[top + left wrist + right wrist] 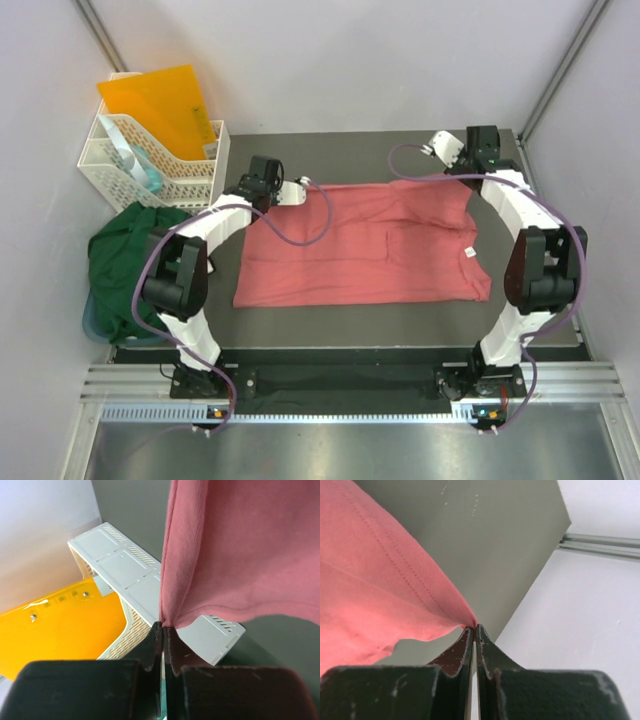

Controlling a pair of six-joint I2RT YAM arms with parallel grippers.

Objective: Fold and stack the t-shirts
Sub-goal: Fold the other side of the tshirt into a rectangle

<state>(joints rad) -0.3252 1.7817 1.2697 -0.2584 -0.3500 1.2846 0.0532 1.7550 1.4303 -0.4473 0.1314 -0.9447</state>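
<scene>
Since the salmon-pink cloth t-shirt (370, 245) lies spread on the grey table (350, 325) with its long axis running left to right, the left gripper (162, 626) pinches its far-left corner and the right gripper (472, 629) its far-right corner; the near hem lies straight nearward of both.
</scene>
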